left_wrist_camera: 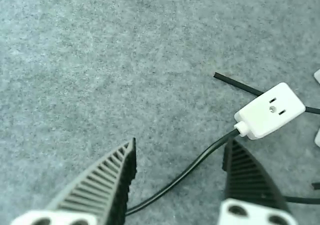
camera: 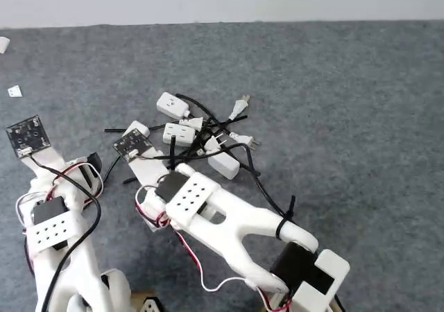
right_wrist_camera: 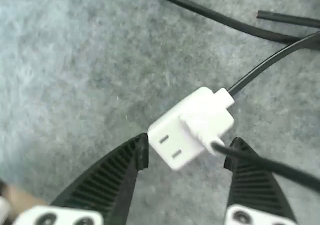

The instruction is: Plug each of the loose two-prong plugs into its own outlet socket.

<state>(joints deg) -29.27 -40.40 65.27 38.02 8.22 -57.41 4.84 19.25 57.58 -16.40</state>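
Hanging over the grey tabletop (left_wrist_camera: pixel 100 45), my left fingers (left_wrist_camera: pixel 112 180) stand apart and grip nothing. A black cord (left_wrist_camera: pixel 185 172) runs across the gap between them. That cord ends in a white socket (left_wrist_camera: pixel 270 110) lying just beyond one fingertip, slots facing up.

My right fingers (right_wrist_camera: pixel 115 177) are spread as well. A second socket (right_wrist_camera: pixel 185 130) lies on the tabletop right at their tips, not gripped, with its two slots turned toward me. One cord leaves its far end and another crosses in front of one finger. A plug is seated in this socket.

From above, the sockets and cords lie tangled near the middle of the tabletop, just ahead of my right arm (camera: pixel 229 215). A loose plug (camera: pixel 241 106) lies at the tangle's far side. Another plug (camera: pixel 239 141) lies just beside a long socket (camera: pixel 223 163).
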